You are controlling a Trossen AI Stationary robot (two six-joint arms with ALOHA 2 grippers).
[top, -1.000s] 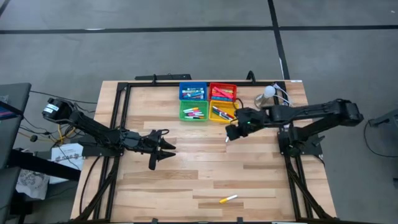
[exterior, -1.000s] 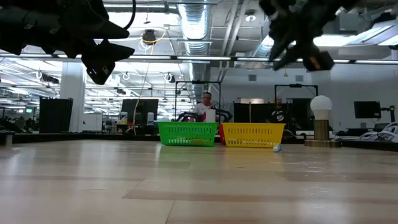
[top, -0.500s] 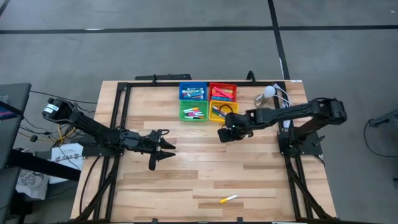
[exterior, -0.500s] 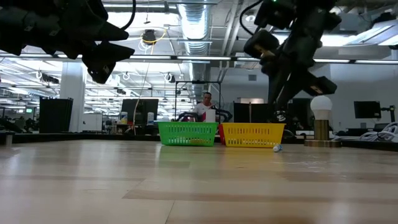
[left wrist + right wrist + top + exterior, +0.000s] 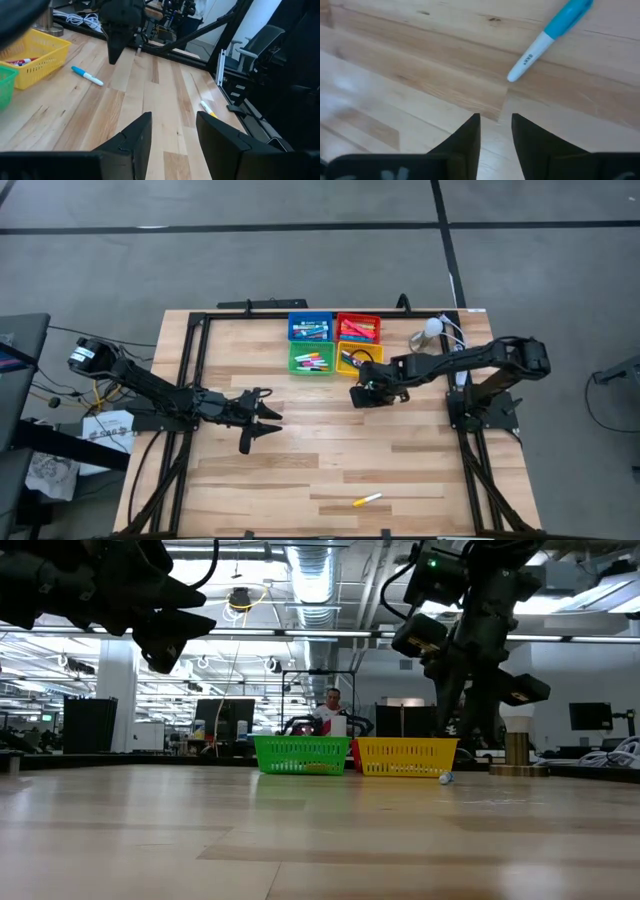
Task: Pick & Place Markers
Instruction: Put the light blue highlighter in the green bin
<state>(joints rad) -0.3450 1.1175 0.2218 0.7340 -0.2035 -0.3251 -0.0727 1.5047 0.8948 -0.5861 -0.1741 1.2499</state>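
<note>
Sitting at the far edge of the bench [image 5: 300, 450] are 4 small trays in a square: a blue tray [image 5: 310, 327] and a red tray [image 5: 358, 327] behind, a green tray [image 5: 311, 360] and a yellow tray [image 5: 351, 361] in front, each holding several markers [image 5: 313, 363]. 1 blue-capped marker [image 5: 550, 39] lies loose on the wood just beside the yellow tray, below the right claw [image 5: 361, 395], whose 2 fingers [image 5: 462, 137] stand a little apart with nothing between them. 1 yellow marker [image 5: 368, 500] lies alone near the bench's front edge, well apart from both arms. A white lamp [image 5: 430, 330] and cables sit at the far right corner. Beyond the bench a person [image 5: 328, 712] sits among desks. The left claw [image 5: 262, 418] hangs over the left half of the bench, partly open and empty. Compared with 1 second earlier, the right arm has drawn in toward the yellow tray and its claw has come down lower, while the left arm has not shifted.
</note>
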